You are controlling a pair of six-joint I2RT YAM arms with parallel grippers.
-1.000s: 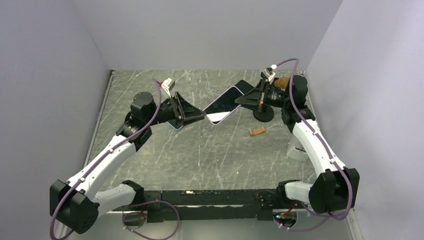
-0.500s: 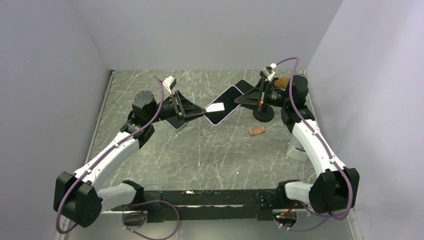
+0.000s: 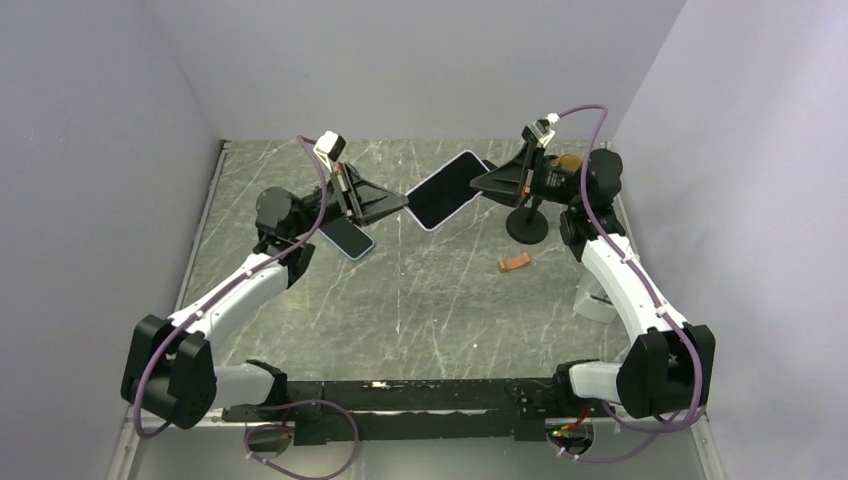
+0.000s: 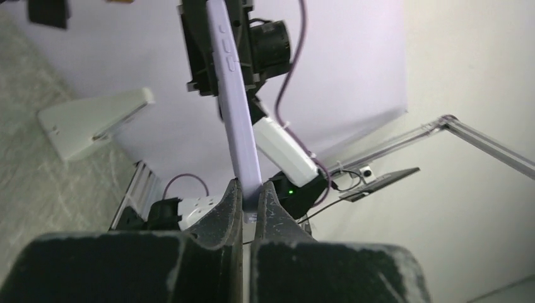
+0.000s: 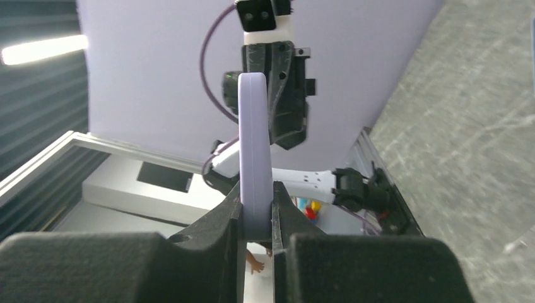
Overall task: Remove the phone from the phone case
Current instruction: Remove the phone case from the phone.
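A dark-screened phone in a lavender case hangs in the air above the back of the table, held at both ends. My left gripper is shut on its lower left corner. My right gripper is shut on its upper right end. In the left wrist view the lavender case edge, with its side buttons, runs up from my left gripper. In the right wrist view the case edge stands upright in my right gripper. The phone sits in the case.
A second dark phone with a pale blue rim lies flat on the table under the left arm. A black round stand, a small orange piece and a white block sit at the right.
Both grippers have lifted the cased phone up and toward the back of the table. The left arm has risen off the second phone, which now shows uncovered.
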